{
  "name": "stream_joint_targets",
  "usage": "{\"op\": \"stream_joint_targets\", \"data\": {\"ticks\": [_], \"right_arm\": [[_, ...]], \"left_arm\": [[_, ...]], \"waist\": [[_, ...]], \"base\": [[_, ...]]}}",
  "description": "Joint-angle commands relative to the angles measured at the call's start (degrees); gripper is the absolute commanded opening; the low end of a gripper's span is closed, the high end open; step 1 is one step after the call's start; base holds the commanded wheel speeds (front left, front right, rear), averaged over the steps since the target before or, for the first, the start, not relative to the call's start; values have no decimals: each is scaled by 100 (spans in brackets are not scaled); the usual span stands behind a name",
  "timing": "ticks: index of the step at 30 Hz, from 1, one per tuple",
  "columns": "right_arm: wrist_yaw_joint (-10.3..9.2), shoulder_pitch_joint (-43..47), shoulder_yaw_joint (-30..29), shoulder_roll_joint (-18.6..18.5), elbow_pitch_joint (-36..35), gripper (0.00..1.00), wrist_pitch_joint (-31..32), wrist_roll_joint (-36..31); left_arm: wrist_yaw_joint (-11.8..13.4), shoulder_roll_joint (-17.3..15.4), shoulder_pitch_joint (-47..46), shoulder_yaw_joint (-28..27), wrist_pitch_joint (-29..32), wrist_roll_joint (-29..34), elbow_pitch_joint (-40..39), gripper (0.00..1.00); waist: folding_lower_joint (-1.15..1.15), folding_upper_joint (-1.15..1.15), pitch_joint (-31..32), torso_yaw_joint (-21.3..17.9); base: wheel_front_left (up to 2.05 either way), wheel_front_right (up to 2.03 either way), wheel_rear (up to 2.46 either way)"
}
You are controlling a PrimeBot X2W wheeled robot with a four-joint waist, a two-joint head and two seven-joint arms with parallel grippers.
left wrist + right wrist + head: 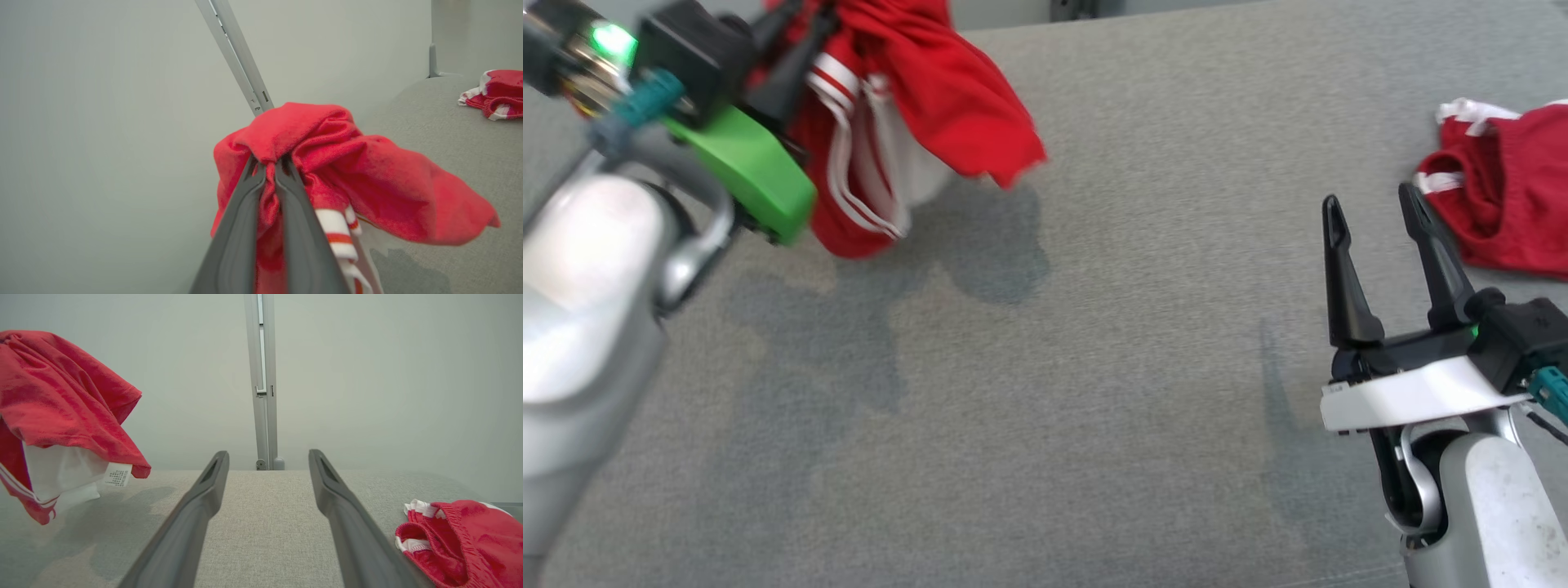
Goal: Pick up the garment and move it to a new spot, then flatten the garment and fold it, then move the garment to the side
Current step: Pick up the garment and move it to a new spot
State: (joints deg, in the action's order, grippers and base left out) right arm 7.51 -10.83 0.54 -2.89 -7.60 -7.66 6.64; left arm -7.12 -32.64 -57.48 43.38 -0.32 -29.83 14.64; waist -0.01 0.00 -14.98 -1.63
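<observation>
The left gripper (267,171) has its two fingers pressed together on a gathered fold of the red garment (367,179), which hangs clear of the grey fabric-covered table (1094,367) at the far left, casting a shadow (996,253) on the surface below it. The cloth looks light, thin and completely limp. It drapes in loose folds from the pinch and should neither slip much nor suffer from a firm squeeze, but it is likely to swing and crumple wherever it is set down. Held by one bunched point, the garment has no clean long axis. Its bulk drops downward from the fingers, with one red flap sticking out toward the robot's right, and the white stripes (837,171) run roughly down the hanging part. A white lining (61,469) and a printed label (117,475) face the right side, so some of the inside is turned out. For flattening, a hem or corner at the striped edge looks like a better hold than the present mid-cloth pinch, ideally with a second hold well apart from the first. The right gripper (1370,200) is at the near right with its fingers spread wide and empty, just beside a second red garment (1511,196) lying folded on the table.
</observation>
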Motion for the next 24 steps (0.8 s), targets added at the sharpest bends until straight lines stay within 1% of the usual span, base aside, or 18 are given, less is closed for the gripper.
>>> {"op": "stream_joint_targets", "data": {"ticks": [1, 4, 6, 9, 13, 15, 16, 17, 18, 21, 24], "right_arm": [[-4, 165, -28, -1, 39, 100, -24, 55], [-4, 298, -14, -1, 91, 100, -60, 150], [-4, 379, 42, 0, 140, 100, -89, 205], [-4, 399, 175, -2, 219, 100, -139, 252], [-4, 422, 327, -1, 325, 100, -209, 320], [-4, 423, 371, -1, 378, 100, -222, 346], [-4, 422, 386, -1, 408, 100, -228, 353], [-4, 424, 393, -1, 439, 100, -245, 357], [-4, 430, 408, 0, 456, 100, -254, 364], [-4, 468, 423, -2, 529, 100, -254, 371], [-4, 494, 426, 0, 591, 100, -248, 340]], "left_arm": [[82, 159, 266, 79, -138, -72, -67, 0], [220, 407, 695, 230, -446, -67, -63, 0], [314, 601, 1041, 415, -689, 29, 53, 0], [412, 880, 1580, 652, -963, -7, 363, 0], [516, 1316, 2072, 751, -1245, -145, 808, 0], [582, 1514, 2236, 708, -1352, -218, 988, 0], [596, 1598, 2300, 691, -1391, -240, 1076, 26], [614, 1669, 2354, 663, -1419, -254, 1148, 69], [619, 1721, 2399, 627, -1449, -277, 1196, 100], [662, 1882, 2507, 468, -1483, -317, 1287, 100], [714, 1941, 2600, 298, -1487, -203, 1189, 100]], "waist": [[1, 0, 431, -508], [1, 0, 411, -687], [1, 0, 358, -816], [1, 0, 278, -1002], [1, 0, 237, -1115], [1, 0, 246, -1128], [1, 0, 262, -1127], [1, 0, 293, -1118], [1, 0, 319, -1109], [1, 0, 443, -1040], [1, 0, 553, -941]], "base": [[0, 0, 0], [0, 0, 0], [0, 0, 0], [0, 0, 0], [0, 0, 0], [0, 0, 0], [0, 0, 0], [0, 0, 0], [0, 0, 0], [0, 0, 0], [0, 0, 0]]}}
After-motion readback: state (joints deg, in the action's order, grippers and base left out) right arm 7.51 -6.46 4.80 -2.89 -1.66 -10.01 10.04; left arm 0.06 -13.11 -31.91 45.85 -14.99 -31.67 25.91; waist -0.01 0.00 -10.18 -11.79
